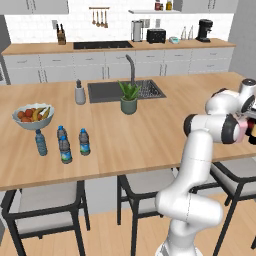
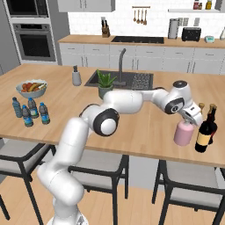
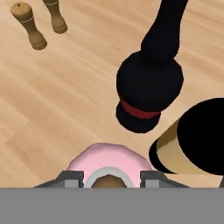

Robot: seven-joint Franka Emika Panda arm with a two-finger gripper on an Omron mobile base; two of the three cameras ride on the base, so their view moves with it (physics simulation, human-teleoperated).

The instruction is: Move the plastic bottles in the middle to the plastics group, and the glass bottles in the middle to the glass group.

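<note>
Since the pink bottle (image 2: 183, 134) is squat opaque glass, it would likely feel heavy, rigid, slick and breakable, so the narrow neck under its small cap looks the surest place to take it. It stands on the kitchen island (image 2: 145, 127) just beside the dark bottles (image 2: 205, 131) of the glass group. The gripper (image 3: 111, 178) sits over its top with jaws flanking the neck; whether they grip or have let go cannot be told. One dark bottle carries a tan label, with no legible writing.

glass bottle (image 2: 182, 133) just beside glass group (image 2: 205, 131)
</note>
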